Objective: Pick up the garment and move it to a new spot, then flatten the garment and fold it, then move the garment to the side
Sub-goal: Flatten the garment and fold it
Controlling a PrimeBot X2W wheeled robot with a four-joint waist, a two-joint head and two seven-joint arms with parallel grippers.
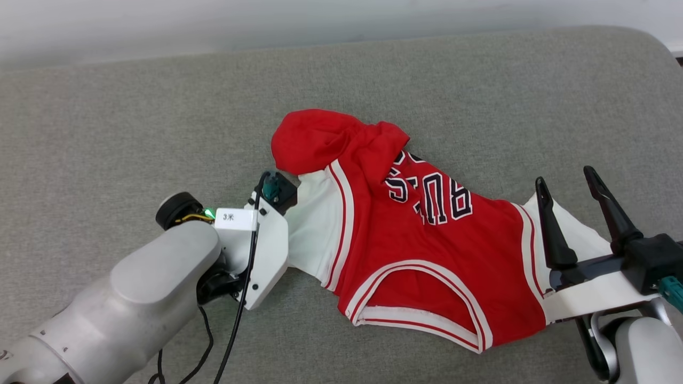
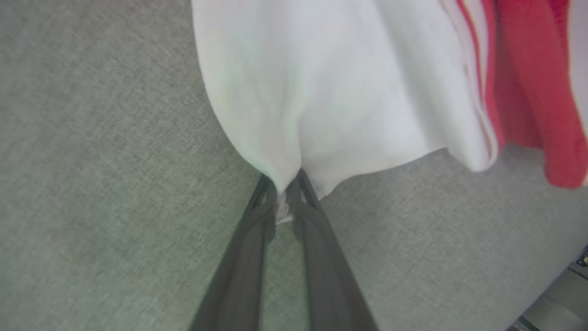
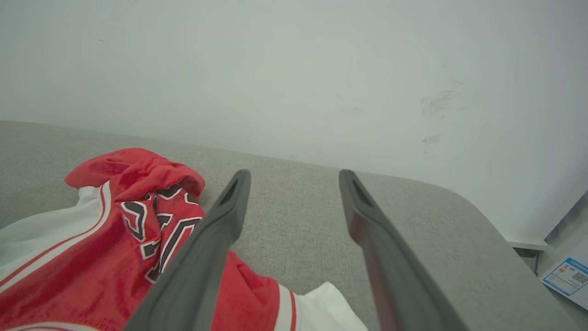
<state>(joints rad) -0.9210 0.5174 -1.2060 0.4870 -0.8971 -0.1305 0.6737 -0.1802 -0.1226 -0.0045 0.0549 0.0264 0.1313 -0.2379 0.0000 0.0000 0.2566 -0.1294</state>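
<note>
Pinches a white sleeve of the garment (image 1: 421, 250), crumpled midway across the grey cushion (image 1: 160, 106), in the left gripper (image 2: 285, 184), likely as one anchor for the lift. Holds the right gripper (image 1: 563, 176) spread and empty over the opposite sleeve, apparently poised for the second hold.

The red jersey T-shirt (image 1: 427, 250) lies rumpled at the centre of the head view on a grey upholstered surface (image 1: 160, 106). It is chest up, and its striped neck opening faces the lower edge of the frame. White sleeves with red-and-white trim spread to the left and right. The hem end is bunched into a red heap at upper centre, partly covering the black, white-outlined lettering, which reads upside down.
</note>
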